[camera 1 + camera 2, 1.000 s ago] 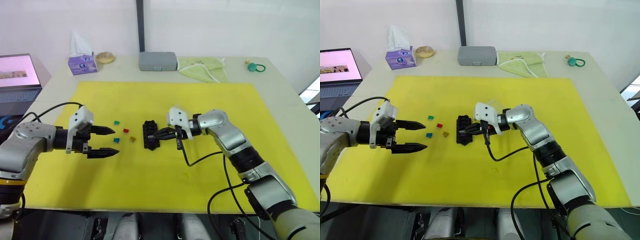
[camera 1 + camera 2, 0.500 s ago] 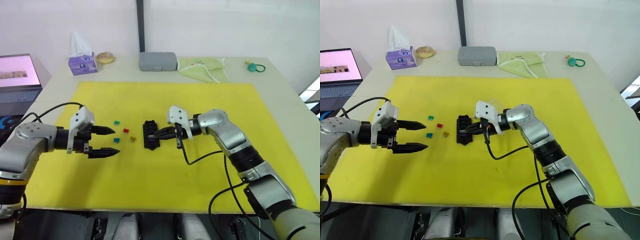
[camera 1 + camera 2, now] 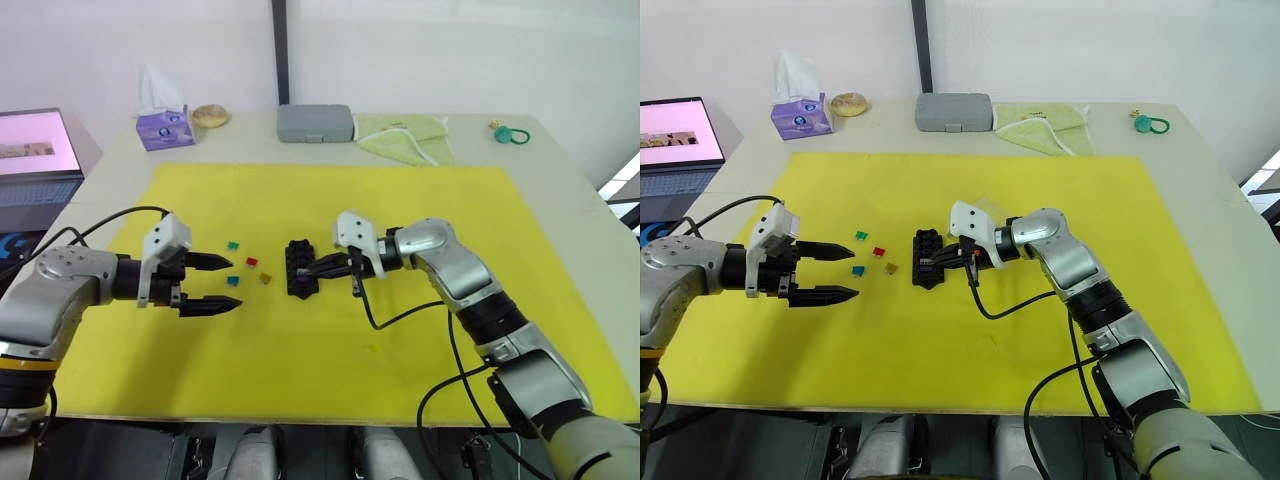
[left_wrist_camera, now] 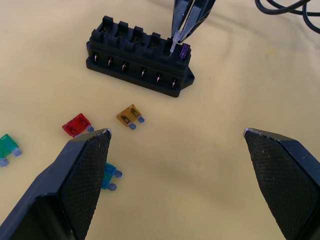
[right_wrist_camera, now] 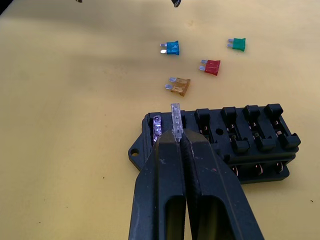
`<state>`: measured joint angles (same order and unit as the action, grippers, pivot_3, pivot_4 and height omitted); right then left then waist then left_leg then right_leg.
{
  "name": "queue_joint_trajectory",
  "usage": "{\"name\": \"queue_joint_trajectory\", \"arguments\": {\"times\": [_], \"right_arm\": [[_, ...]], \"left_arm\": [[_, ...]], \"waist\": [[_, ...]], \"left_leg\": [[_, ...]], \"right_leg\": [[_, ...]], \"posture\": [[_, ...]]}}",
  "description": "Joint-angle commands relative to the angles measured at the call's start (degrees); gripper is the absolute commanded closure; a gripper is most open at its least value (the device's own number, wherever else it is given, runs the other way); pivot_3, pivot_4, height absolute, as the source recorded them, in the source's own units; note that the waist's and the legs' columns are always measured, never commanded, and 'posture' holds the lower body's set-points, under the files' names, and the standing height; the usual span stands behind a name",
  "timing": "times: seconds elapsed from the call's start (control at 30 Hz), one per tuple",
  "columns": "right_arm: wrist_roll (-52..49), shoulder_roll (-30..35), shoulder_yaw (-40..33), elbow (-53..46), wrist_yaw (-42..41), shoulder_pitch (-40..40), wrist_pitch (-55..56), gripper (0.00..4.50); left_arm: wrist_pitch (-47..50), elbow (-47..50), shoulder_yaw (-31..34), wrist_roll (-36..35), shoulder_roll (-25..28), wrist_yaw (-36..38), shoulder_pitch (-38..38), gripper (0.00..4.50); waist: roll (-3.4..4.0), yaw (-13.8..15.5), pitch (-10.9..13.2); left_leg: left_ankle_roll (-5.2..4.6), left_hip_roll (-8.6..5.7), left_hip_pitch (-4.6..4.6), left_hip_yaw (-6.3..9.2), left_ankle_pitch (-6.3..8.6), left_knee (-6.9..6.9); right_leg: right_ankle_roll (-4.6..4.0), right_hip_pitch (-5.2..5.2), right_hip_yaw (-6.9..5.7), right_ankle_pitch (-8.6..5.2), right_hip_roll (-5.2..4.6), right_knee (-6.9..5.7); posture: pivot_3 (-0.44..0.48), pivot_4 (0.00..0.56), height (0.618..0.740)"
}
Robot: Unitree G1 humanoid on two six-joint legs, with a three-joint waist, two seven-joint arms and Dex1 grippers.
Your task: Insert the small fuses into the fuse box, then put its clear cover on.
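Little has changed: the grey fuse [image 5: 175,120] is still pinched in the closed right gripper [image 5: 177,137] over the box [image 4: 140,62], beside the seated purple fuse [image 4: 184,50]. The left gripper [image 4: 177,135] stays wide open, empty, near four loose fuses [image 4: 131,115]. Insertion is judged unfinished.

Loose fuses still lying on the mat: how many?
4, in a cluster on the yellow mat left of the fuse box: green fuse, red fuse, orange fuse, teal fuse partly behind the left claw finger.
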<state>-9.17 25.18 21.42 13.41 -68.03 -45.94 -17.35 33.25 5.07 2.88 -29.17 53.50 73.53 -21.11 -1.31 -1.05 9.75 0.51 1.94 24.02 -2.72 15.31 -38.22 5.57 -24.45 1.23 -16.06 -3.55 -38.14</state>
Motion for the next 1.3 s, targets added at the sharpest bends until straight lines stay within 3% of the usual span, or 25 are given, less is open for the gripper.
{"name": "queue_joint_trajectory", "arguments": {"times": [0.03, 1.03, 1.13, 1.3], "right_arm": [[1.2, -0.1, -0.8, -0.6, 1.1, -0.8, -0.8, 4.5], [4.8, -0.8, 1.7, 0.6, 0.8, -3.0, -5.7, 4.5], [4.7, -1.2, 1.1, 0.7, 1.2, -3.1, -5.2, 3.52], [3.8, -1.2, -0.6, 0.2, 1.5, -3.1, -5.0, 1.09]], "left_arm": [[-0.9, 0.4, 0.1, 0.3, 0.1, 0.0, -1.4, 0.04], [-0.6, 1.1, 0.1, 0.3, -1.3, -1.2, -0.7, 0.04], [-0.5, 1.1, 0.1, 0.3, -1.4, -1.2, -0.6, 0.0], [-0.4, 1.2, 0.2, 0.2, -1.5, -1.4, -0.5, 0.0]], "waist": [[0.0, 0.0, 0.0], [0.0, 0.0, 0.0], [0.01, 0.0, 0.0], [0.0, -0.1, 0.0]], "left_leg": [[0.0, 0.0, 0.0, 0.0, 0.0, 0.0], [0.01, 0.0, -0.01, 0.0, -0.01, 0.0], [0.01, 0.0, -0.02, -0.01, -0.01, 0.0], [0.01, 0.0, -0.02, 0.0, -0.01, 0.0]], "right_leg": [[0.0, 0.0, 0.0, 0.0, 0.0, 0.0], [0.0, 0.01, 0.0, 0.0, 0.0, -0.02], [0.0, 0.01, 0.0, 0.0, 0.0, -0.02], [0.0, 0.01, 0.0, 0.0, 0.0, -0.02]], "posture": [[0.0, 0.15, 0.737], [0.0, 0.15, 0.737], [0.0, 0.15, 0.737], [0.0, 0.15, 0.737]]}}
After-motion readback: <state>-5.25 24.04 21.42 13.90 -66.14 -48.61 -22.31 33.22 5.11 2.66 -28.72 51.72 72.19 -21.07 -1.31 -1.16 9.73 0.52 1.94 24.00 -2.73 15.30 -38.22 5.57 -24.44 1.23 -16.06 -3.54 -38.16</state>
